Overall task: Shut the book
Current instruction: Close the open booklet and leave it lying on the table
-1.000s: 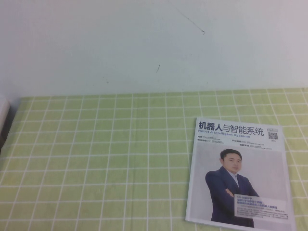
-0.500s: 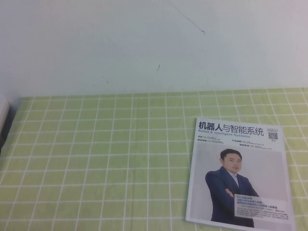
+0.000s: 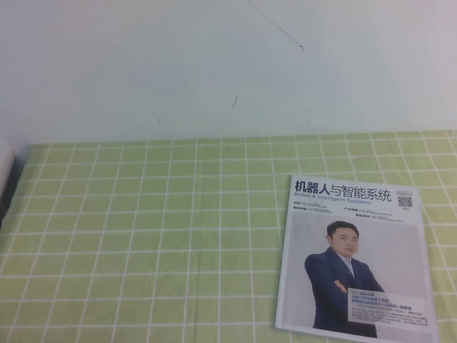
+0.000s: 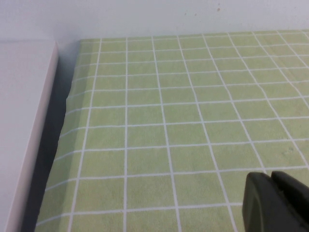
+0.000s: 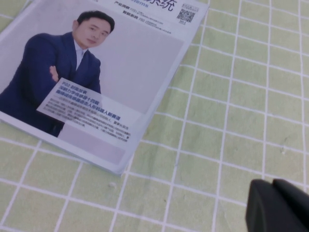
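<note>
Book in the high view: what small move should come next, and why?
Probably just hold both arms off: the book already lies shut, cover up, flat on the tablecloth. The right gripper hangs shut beside one corner, touching nothing; the left gripper hangs shut over bare cloth, away from it.

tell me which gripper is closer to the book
Right. The right gripper hangs beside a corner of the book, not touching; the left gripper is over bare tablecloth near its left edge, no book in view.
</note>
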You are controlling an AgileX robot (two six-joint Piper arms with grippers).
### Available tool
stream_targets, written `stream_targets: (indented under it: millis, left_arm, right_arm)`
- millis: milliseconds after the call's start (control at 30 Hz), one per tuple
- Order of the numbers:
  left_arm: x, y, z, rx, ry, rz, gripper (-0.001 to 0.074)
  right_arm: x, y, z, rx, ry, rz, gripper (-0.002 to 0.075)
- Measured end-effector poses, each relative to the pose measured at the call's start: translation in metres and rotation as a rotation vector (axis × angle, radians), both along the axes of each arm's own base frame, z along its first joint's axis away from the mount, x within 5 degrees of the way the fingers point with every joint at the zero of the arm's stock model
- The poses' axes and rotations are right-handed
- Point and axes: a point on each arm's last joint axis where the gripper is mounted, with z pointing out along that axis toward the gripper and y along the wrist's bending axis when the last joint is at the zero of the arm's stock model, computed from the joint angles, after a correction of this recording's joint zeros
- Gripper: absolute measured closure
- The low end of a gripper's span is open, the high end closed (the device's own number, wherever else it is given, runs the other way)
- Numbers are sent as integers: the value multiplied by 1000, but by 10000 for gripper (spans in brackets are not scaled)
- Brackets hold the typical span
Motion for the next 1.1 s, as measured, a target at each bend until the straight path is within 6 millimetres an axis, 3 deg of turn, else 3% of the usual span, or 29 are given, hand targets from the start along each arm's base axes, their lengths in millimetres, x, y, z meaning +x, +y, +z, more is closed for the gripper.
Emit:
stream_targets:
  millis: [200, 400, 533, 667, 800, 933, 1100]
  left_arm:
    - [0, 0, 0, -2, 0, 1, 739]
    - [0, 0, 0, -2, 0, 1, 739]
    - [0, 0, 0, -3, 0, 1, 738]
    - [0, 0, 0, -3, 0, 1, 739]
    - [0, 0, 0, -3, 0, 1, 739]
    - [0, 0, 0, -3, 0, 1, 739]
    - [0, 0, 0, -5, 1, 2, 739]
  right_arm:
    - [-3, -1, 1, 2, -20, -7, 729]
    - [-20, -5, 9, 35, -151, -107, 729]
    - [-27, -9, 7, -60, -268, -101, 729]
    - [-19, -13, -17, -151, -363, -98, 729]
    - [-9, -11, -66, -155, -455, -84, 729]
    - [-12, -12, -83, -150, -395, -86, 729]
    - [-13, -12, -84, -73, -376, -132, 729]
